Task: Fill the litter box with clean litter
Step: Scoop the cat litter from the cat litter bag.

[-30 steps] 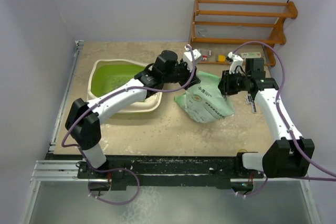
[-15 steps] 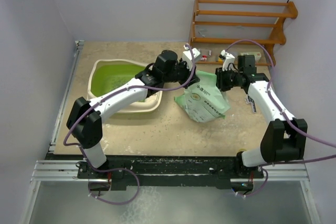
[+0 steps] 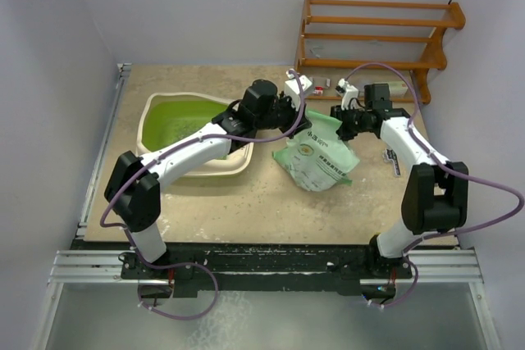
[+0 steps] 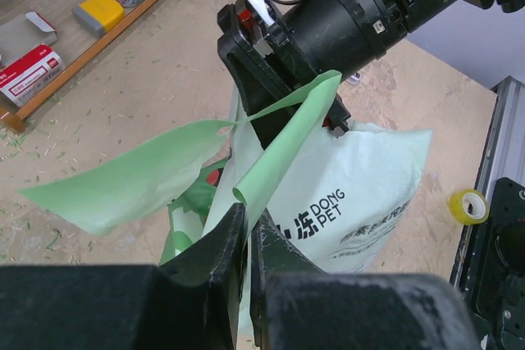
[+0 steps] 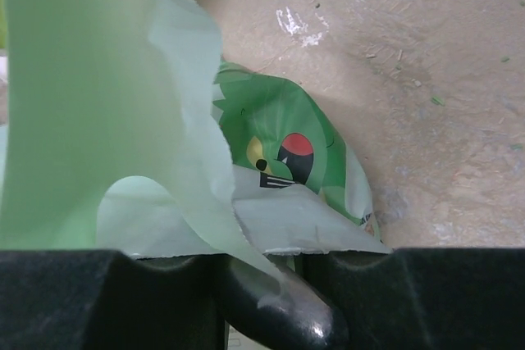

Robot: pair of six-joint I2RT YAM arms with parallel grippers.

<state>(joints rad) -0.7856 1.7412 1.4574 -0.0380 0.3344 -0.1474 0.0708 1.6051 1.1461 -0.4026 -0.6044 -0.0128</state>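
Mid-surface point(image 3: 246, 202), right of the litter box point(image 3: 217, 168): pale green printed litter bag point(image 3: 316, 157) stands slumped | left gripper point(image 4: 246, 220) clenched on bag's torn top strip | right gripper point(image 3: 343, 123) at bag's far-right top edge, film draped over it, grip cannot be told | litter point(image 3: 176, 130) scattered inside the litter box, far left

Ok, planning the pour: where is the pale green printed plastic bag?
Top view: the bag sits mid-table, right of the cream plastic litter box, its top pinched by the left gripper.
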